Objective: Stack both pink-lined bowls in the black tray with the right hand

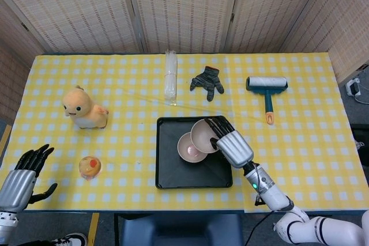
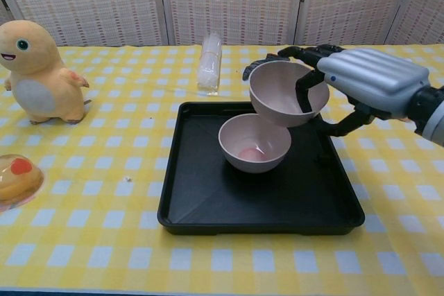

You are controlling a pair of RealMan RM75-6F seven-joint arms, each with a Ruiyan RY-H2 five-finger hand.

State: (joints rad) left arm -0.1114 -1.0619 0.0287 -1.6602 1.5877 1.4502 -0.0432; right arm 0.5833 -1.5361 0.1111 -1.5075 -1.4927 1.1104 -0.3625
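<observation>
One pink-lined bowl [image 2: 254, 142] [image 1: 191, 147] sits upright in the black tray [image 2: 208, 199] [image 1: 173, 168]. My right hand [image 2: 368, 77] [image 1: 232, 144] holds the second pink-lined bowl [image 2: 283, 91] [image 1: 203, 134] by its rim, fingers inside it. That bowl hangs tilted just above and to the right of the first one, over the tray. My left hand [image 1: 23, 174] is held above the table's near left corner, fingers spread and nothing in them; the chest view does not show it.
A yellow plush dinosaur [image 2: 41, 74] [image 1: 83, 109] stands at the left, and a domed jelly cup [image 2: 17, 177] [image 1: 90, 167] lies nearer the front. Behind the tray are a clear plastic roll [image 2: 208, 62] [image 1: 170, 76], a dark glove [image 1: 207, 82] and a lint roller [image 1: 266, 87].
</observation>
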